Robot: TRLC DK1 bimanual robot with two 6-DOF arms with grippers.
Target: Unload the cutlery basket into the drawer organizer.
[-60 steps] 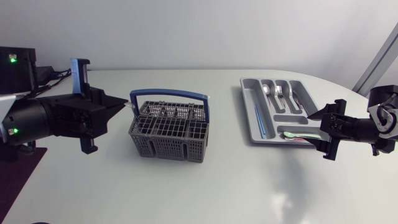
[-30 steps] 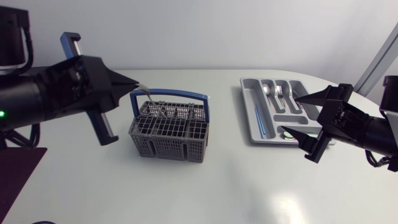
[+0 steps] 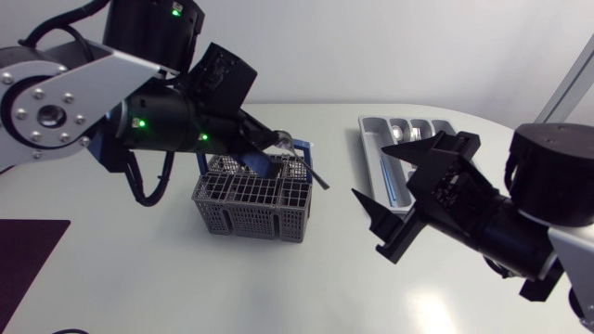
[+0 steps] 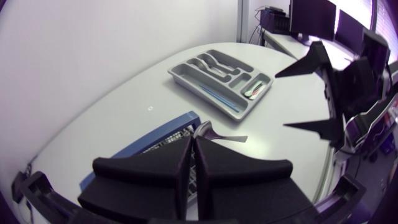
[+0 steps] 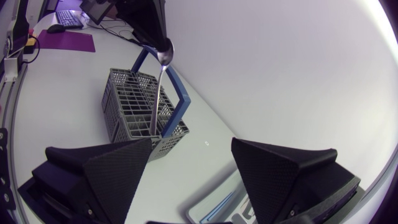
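Left arm swings up from the counter's left side and out over the cutlery basket (image 3: 249,199). The left gripper (image 3: 271,147), clamped on a spoon (image 3: 290,142), is now above the basket's right half; half a second ago the spoon was low by the basket handle. Right arm pushes in from beside the drawer organizer (image 3: 369,139). The right gripper (image 3: 368,169), fingers spread wide, now sits between basket and organizer, covering the organizer's near end.
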